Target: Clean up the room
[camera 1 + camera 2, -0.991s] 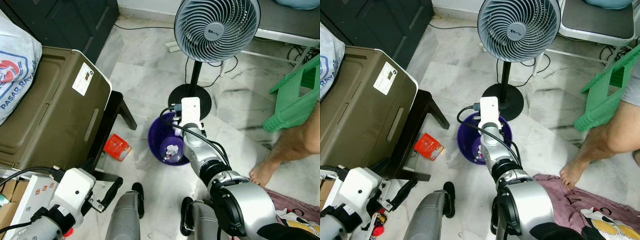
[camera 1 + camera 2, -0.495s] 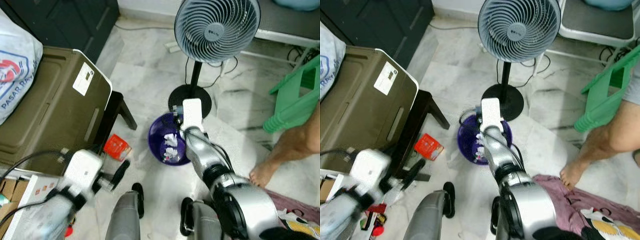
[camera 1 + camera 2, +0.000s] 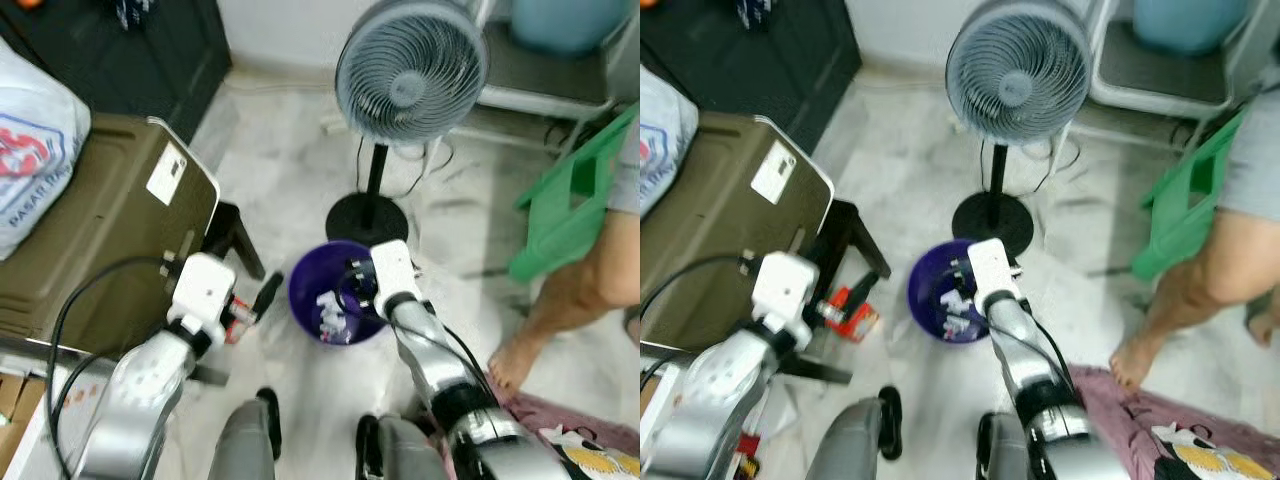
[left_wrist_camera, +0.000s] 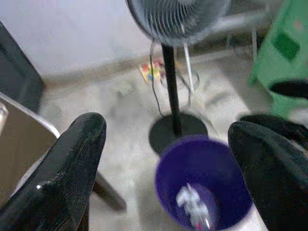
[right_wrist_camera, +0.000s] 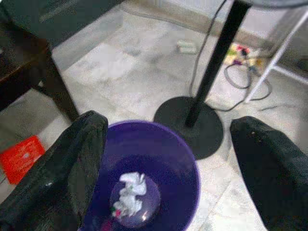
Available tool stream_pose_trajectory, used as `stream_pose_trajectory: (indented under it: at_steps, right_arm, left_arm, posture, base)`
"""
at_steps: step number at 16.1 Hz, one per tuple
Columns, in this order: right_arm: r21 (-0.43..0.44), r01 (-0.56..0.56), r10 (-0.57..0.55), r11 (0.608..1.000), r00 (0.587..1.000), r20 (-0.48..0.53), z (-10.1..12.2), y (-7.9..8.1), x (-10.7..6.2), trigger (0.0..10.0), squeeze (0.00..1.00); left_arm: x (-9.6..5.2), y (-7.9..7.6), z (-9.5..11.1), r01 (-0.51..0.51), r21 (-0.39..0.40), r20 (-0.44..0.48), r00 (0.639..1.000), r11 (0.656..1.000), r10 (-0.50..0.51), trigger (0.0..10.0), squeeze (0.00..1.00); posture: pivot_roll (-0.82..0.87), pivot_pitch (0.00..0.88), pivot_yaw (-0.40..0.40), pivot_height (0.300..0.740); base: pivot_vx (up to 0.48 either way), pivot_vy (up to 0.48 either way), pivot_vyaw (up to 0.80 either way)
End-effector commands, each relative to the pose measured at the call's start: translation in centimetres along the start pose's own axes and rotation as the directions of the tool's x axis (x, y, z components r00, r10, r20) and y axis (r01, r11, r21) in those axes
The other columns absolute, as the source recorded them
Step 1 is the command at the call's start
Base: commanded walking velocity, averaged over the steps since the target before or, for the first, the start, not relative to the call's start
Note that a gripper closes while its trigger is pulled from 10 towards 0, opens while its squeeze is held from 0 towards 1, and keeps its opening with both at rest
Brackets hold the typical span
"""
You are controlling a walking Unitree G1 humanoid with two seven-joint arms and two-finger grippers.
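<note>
Right wrist view gives me the clearest read: my right gripper (image 5: 166, 144) has its two black fingers (image 5: 72, 168) spread wide apart with nothing between them, hanging just above the purple bin (image 5: 187, 159), a round, smooth plastic tub with a glossy rim. At the bottom of it lies a crumpled white paper wad (image 5: 129, 192), wrinkled and bunched, with a speck of colour beside it. From the left wrist I see much the same: my left gripper (image 4: 168, 159) also holds its fingers (image 4: 67, 178) well apart and empty, pointed toward the bin from the side, not touching it. In the head views the bin (image 3: 305, 290) sits on pale, veined marble floor (image 3: 290, 170), just in front of the round black base of a standing fan (image 3: 410, 80) with a grey ribbed grille on a thin black pole. A flat red packet (image 3: 852, 318) lies on the floor near my left gripper (image 3: 265, 295), beside the dark leg of a stool that carries an olive-brown hard case (image 3: 90, 230) with a white label. A green plastic chair (image 3: 565, 205) stands to the right, and a person's bare leg and foot (image 3: 545, 320) are next to it. The head views are somewhat blurred.
</note>
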State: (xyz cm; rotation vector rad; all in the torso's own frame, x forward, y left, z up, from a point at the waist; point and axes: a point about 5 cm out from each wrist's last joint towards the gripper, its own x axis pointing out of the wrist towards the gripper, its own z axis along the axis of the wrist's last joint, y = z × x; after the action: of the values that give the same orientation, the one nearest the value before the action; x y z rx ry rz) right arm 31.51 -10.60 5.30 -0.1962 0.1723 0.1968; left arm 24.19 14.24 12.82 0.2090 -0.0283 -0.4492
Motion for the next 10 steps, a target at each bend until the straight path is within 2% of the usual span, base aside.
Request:
stream_pose_trajectory:
  at_steps: [1,3,4,5,6,7,9,10]
  right_arm:
    - [0.028,0.044,-0.044,0.999,0.999,0.005,0.7,-0.6,-0.3,10.0,1.0]
    - [0.04,0.094,-0.095,0.995,0.995,0.017,1.0,-1.5,-1.2,10.0,1.0]
    - [0.079,0.207,-0.207,0.975,0.978,-0.001,1.1,-3.3,-2.5,10.0,1.0]
    - [0.082,0.231,-0.233,0.97,0.972,0.023,1.5,-4.0,-3.0,10.0,1.0]
    - [0.138,0.243,-0.251,0.96,0.967,0.036,2.0,-4.3,-3.5,10.0,1.0]
    - [0.156,0.249,-0.259,0.956,0.965,0.044,2.3,-4.4,-3.7,10.0,1.0]
    - [0.218,0.197,-0.235,0.956,0.958,0.162,3.9,-3.8,-4.6,10.0,1.0]
    - [0.232,0.203,-0.241,0.951,0.959,0.151,3.8,-3.7,-4.8,10.0,1.0]
  left_arm:
    - [0.2,0.0,-0.6,-0.011,0.012,-0.007,1.0,1.0,0.011,10.0,0.0]
    - [1.1,-0.1,-0.5,-0.02,0.012,0.019,1.0,1.0,0.02,10.0,0.0]
    - [1.8,0.0,-0.3,-0.036,0.028,0.05,0.998,0.999,0.034,10.0,0.0]
    - [2.2,0.2,-0.3,-0.054,0.035,0.062,0.997,0.998,0.052,10.0,0.0]
    - [2.6,0.6,-0.3,-0.079,0.04,0.078,0.994,0.996,0.075,10.0,0.0]
    - [2.9,0.7,-0.3,-0.085,0.041,0.083,0.993,0.996,0.081,10.0,0.0]
    - [3.4,1.3,-0.3,-0.128,0.026,0.103,0.987,0.991,0.124,10.0,0.0]
    - [3.5,1.4,-0.5,-0.14,0.022,0.108,0.985,0.99,0.137,10.0,0.0]
  posture:
    - [0.08,0.063,0.041,0.74]
    - [0.06,0.035,0.043,0.74]
    - [0.04,0.01,0.051,0.74]
    - [0.02,0.0,0.057,0.74]
    - [0.01,0.0,0.058,0.74]
    - [0.01,0.0,0.057,0.74]
    - [0.0,0.0,0.048,0.74]
    - [0.0,0.0,0.045,0.74]
  base:
    - [0.0,0.0,0.0]
    - [0.0,0.0,0.0]
    - [0.0,0.0,0.0]
    - [0.0,0.0,0.0]
    - [0.0,0.0,0.0]
    - [0.0,0.0,0.0]
    - [0.0,0.0,0.0]
    - [0.0,0.0,0.0]
